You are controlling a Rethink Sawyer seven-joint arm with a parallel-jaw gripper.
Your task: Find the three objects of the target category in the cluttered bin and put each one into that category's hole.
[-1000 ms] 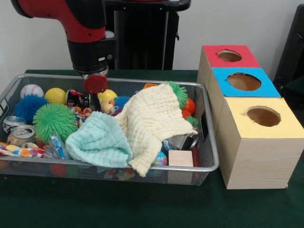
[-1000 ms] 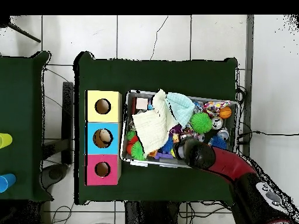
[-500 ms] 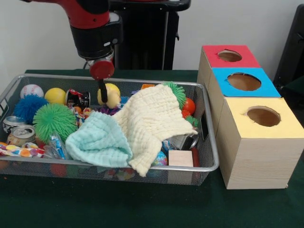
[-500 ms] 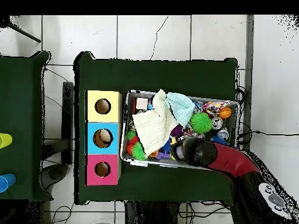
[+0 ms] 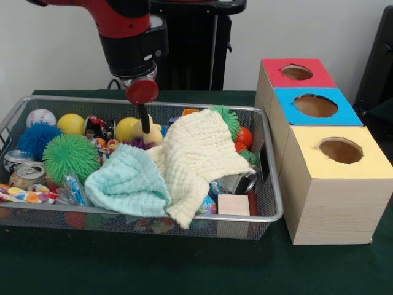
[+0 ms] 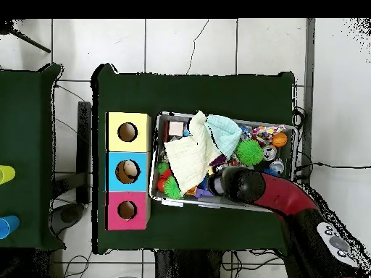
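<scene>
One wire-mesh bin on green cloth, heaped with clutter. Two waffle-weave cloths on top: cream cloth and pale blue cloth. Three spiky rubber balls: green, blue, another green at the far right corner. One baseball, two smooth yellow balls, two dented cans by the left edge, one wooden block. Three wooden boxes with round holes: red, blue, yellow. No readable writing. Gripper over the bin's far edge, touching a yellow toy; grip state impossible to tell.
</scene>
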